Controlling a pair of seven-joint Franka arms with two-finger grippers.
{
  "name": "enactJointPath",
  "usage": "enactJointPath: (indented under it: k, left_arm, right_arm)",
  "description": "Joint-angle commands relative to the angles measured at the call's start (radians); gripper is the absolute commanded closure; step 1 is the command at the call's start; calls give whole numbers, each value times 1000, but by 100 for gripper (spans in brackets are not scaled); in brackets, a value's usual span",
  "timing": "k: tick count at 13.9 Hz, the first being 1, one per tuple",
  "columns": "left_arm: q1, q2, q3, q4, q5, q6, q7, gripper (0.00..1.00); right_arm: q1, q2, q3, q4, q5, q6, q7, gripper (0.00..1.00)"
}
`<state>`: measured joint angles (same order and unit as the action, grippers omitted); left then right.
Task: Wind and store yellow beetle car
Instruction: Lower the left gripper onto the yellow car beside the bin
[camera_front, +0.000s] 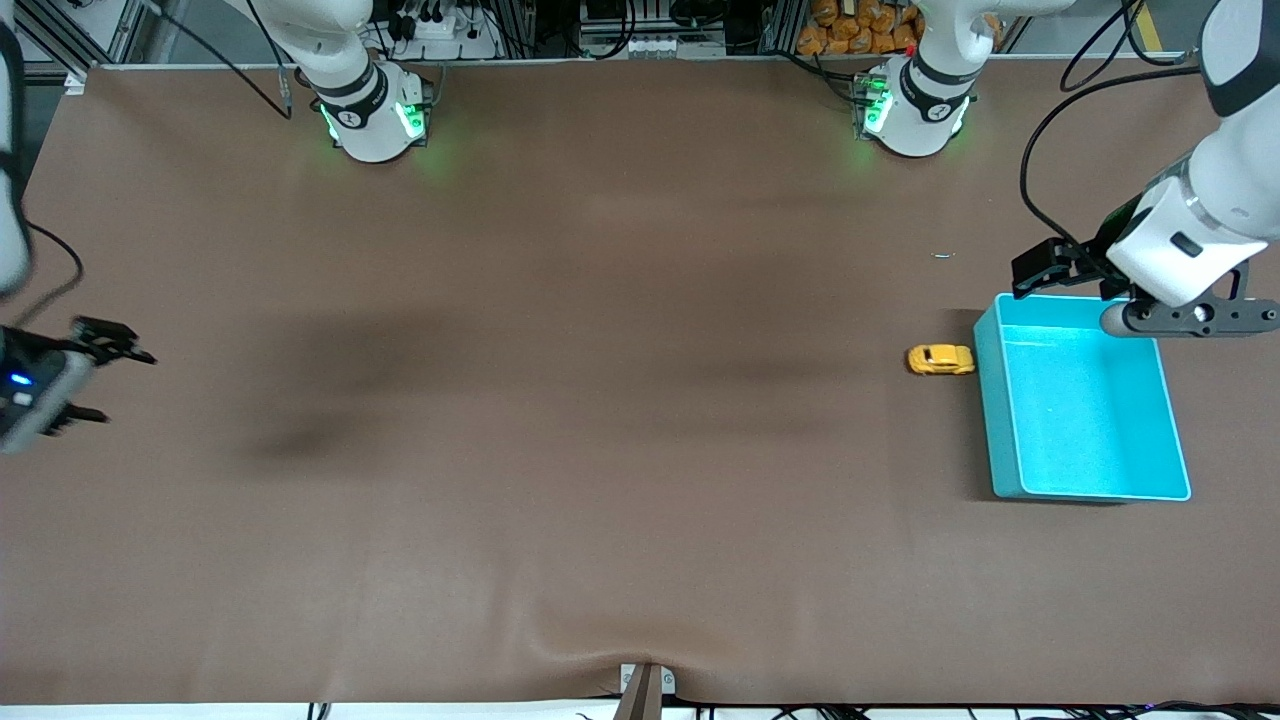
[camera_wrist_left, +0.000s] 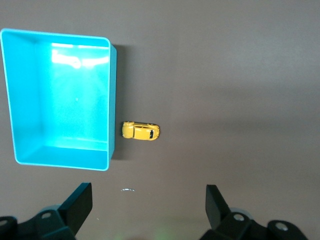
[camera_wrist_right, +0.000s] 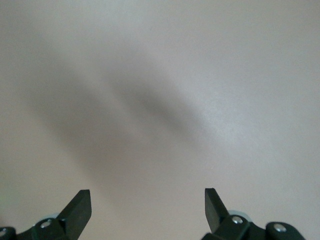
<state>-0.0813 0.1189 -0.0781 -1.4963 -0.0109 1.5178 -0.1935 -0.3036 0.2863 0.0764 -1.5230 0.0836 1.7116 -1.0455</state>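
Yellow beetle car (camera_front: 941, 360) sat on worktop (camera_front: 600, 400) beside teal bin (camera_front: 1000, 420), unwound, unstored. Left pincer (camera_front: 1060, 268) and right pincer (camera_front: 112, 380) both spread, empty.

front: high, facing robots | wrists: looking down | shared: teal bin (camera_front: 1085, 480), left wrist

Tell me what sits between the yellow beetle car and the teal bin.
Nothing: in the left wrist view only a narrow strip of bare brown table lies between the yellow beetle car and the teal bin.
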Motion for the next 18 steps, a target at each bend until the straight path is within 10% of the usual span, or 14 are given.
enactJointPath:
  k: [1,7,12,18]
  left_arm:
    - [-2,-2,-6,-8,-8,-33,-171,0]
    - [127,-99,-5,-259,-15,30,-480,0]
    - [149,-229,-12,-635,-15,336,-729,0]
    - [150,-197,-101,-854,-15,700,-1174,0]
  right_arm:
    - [44,-18,-4,114,-4,-87,188,0]
    - [20,-28,-7,178,45,-147,453,0]
    - [72,-96,-6,175,39,-206,681,0]
    - [192,-159,3,161,12,-240,975,0]
